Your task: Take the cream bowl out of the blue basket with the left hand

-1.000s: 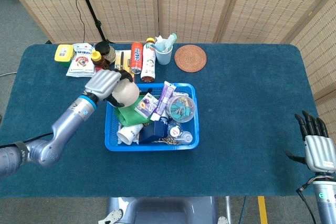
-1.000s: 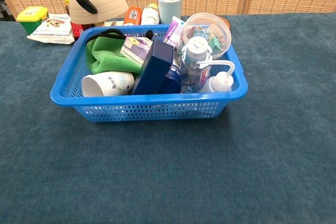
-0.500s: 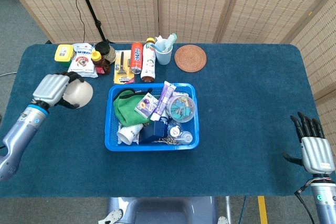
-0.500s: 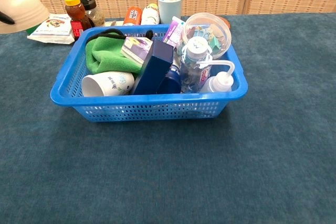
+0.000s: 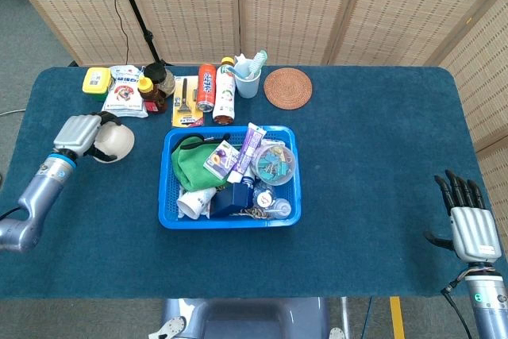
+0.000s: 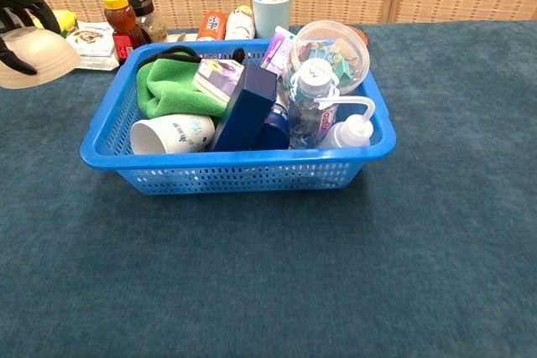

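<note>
The left hand (image 5: 77,132) grips the cream bowl (image 5: 113,144), its dark fingers (image 6: 18,16) curled over the top of it. The bowl is smooth, pale cream and rounded, held upside down with the rim facing the table; being round, it has no long axis. It sits out over the blue cloth of the table (image 5: 373,156), left of the blue basket (image 5: 230,220) and well apart from it, near the yellow box (image 5: 95,79) and snack packet (image 5: 123,93). The right hand (image 5: 470,224) is at the table's near right edge, holding nothing, fingers straight and slightly spread.
</note>
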`<act>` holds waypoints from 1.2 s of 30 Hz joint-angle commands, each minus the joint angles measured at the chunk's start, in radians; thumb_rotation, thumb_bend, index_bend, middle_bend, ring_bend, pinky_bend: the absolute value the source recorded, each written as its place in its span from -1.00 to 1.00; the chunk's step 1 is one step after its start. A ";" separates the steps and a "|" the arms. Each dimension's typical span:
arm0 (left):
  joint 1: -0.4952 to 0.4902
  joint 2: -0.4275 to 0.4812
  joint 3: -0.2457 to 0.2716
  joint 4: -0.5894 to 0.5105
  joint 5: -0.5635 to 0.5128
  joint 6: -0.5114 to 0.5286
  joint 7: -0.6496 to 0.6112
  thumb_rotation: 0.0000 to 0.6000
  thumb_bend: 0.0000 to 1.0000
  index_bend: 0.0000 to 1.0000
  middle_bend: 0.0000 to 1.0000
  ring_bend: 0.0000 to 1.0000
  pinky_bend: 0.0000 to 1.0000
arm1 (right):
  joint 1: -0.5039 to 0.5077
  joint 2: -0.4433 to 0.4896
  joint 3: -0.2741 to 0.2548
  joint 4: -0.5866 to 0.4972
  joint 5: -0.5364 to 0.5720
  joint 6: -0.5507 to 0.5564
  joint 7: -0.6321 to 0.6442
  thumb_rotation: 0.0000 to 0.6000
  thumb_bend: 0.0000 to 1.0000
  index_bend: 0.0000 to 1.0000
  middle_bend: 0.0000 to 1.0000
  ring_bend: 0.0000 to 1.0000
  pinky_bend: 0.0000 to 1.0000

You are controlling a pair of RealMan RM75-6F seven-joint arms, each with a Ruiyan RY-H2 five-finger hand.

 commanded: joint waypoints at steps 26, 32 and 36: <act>0.082 0.129 -0.031 -0.227 0.188 0.159 -0.057 1.00 -0.89 -1.00 -1.00 -1.00 -0.75 | 0.003 0.004 -0.001 0.003 0.011 -0.015 0.011 1.00 -1.00 -1.00 -1.00 -1.00 -1.00; 0.096 0.221 -0.028 -0.415 0.345 0.286 -0.111 1.00 -0.89 -1.00 -1.00 -1.00 -0.75 | 0.004 0.006 -0.005 -0.003 0.002 -0.014 0.014 1.00 -1.00 -1.00 -1.00 -1.00 -1.00; 0.067 0.247 -0.027 -0.525 0.386 0.269 -0.081 1.00 -0.89 -1.00 -1.00 -1.00 -0.75 | 0.002 0.009 -0.005 -0.006 -0.001 -0.009 0.018 1.00 -1.00 -1.00 -1.00 -1.00 -1.00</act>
